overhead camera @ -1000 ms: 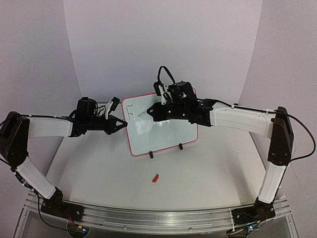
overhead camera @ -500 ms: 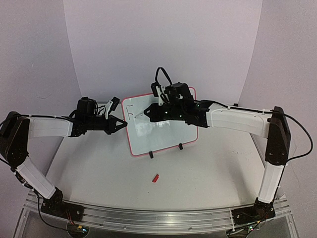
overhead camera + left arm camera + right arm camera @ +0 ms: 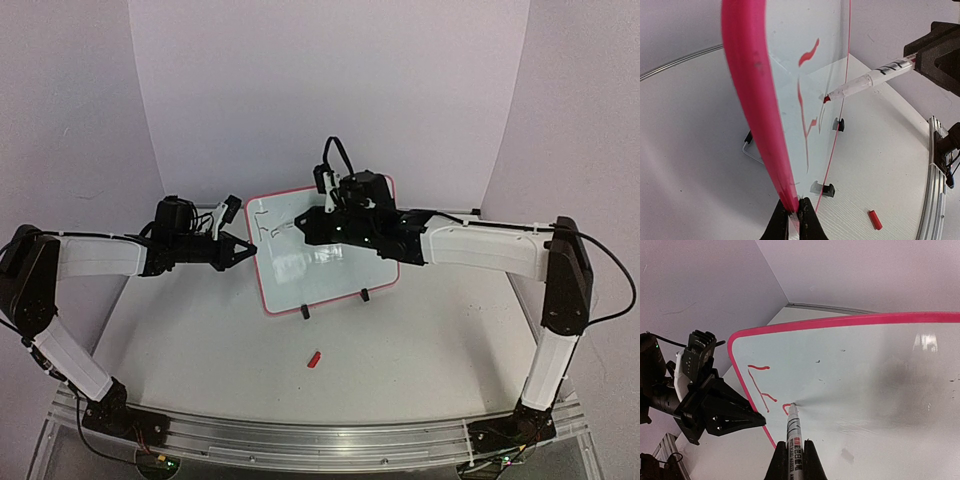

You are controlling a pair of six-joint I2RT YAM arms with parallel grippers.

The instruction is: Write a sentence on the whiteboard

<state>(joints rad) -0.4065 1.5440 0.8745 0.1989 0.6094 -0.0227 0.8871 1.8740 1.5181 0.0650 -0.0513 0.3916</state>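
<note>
The marker's tip has slid a little to the right across the upper left of the whiteboard [image 3: 320, 275] since the earlier frame, and more red ink is showing there, while the left arm has stayed put. From above, the whiteboard is standing on its two black feet [image 3: 303, 313] near the middle of the table [image 3: 200, 340], leaning back a little. The left gripper [image 3: 252, 250] is pinching its left rim shut, and the right gripper [image 3: 318, 222] is clamping a white marker [image 3: 296, 226] whose tip is touching the board. The sentence [image 3: 262, 222] is showing as only a few small red strokes by the top left corner. A red cap [image 3: 314, 359] is lying on the table in front of the board, well apart from it. In the left wrist view, the left gripper [image 3: 792, 217] is squeezing the pink rim [image 3: 750, 100] seen edge-on, and the marker [image 3: 865, 82] is pressing its red tip against the glossy face beside the strokes [image 3: 802, 107]. In the right wrist view, the right gripper [image 3: 792, 462] is holding the marker [image 3: 793, 432] tightly between its fingers [image 3: 777, 465]. The tip is resting on the whiteboard [image 3: 880, 375] just right of a red F [image 3: 760, 385], where a second letter is beginning. The left gripper [image 3: 760, 417] is gripping the rim close by.
</note>
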